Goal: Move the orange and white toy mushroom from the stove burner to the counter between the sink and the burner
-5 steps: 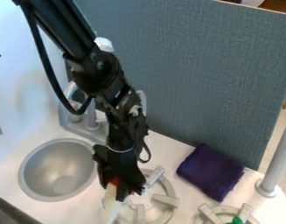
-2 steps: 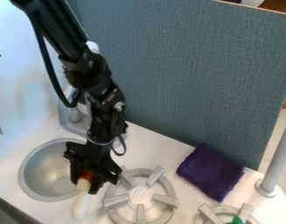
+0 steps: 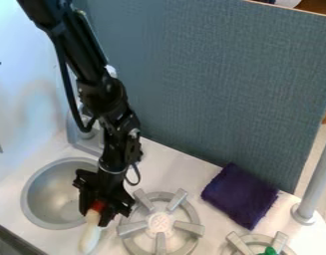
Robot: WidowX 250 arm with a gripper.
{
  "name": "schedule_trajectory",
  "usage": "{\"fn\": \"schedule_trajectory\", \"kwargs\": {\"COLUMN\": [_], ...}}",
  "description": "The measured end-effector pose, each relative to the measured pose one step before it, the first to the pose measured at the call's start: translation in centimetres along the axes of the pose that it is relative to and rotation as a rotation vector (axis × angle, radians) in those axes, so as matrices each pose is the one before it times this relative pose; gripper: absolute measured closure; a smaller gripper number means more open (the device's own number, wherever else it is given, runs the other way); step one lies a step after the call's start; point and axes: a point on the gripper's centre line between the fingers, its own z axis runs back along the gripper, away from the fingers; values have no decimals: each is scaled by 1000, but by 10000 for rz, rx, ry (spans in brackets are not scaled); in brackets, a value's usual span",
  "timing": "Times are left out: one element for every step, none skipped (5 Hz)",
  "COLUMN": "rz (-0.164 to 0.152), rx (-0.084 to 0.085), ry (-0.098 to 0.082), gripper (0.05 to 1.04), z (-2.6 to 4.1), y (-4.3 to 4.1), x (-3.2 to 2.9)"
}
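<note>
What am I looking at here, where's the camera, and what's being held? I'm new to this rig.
The black machine is a robot arm; its two-finger gripper holds a pale, elongated object with a reddish upper end. One fixed camera takes every picture, looking down at a slant. The held object is beside the round metal sink, left of a grey burner in the image. Farther right lies a dark purple cloth, with part of a second burner below it.

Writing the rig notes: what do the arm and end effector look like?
The arm is black, built of chunky segments with angular joints and small round bolt heads. A thick black cable loops beside it, and a thinner one bows out near the wrist. The end effector is black too, dark and blocky, with no markings that I can make out.
</note>
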Motion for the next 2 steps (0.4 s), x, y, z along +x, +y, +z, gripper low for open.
{"fn": "schedule_trajectory", "kwargs": {"rz": [-43,487], "rx": [-264,-142], "ry": [-42,65], "gripper": [489,453], "z": [-704,-189], "y": [637,1266], "x": [594,182]}}
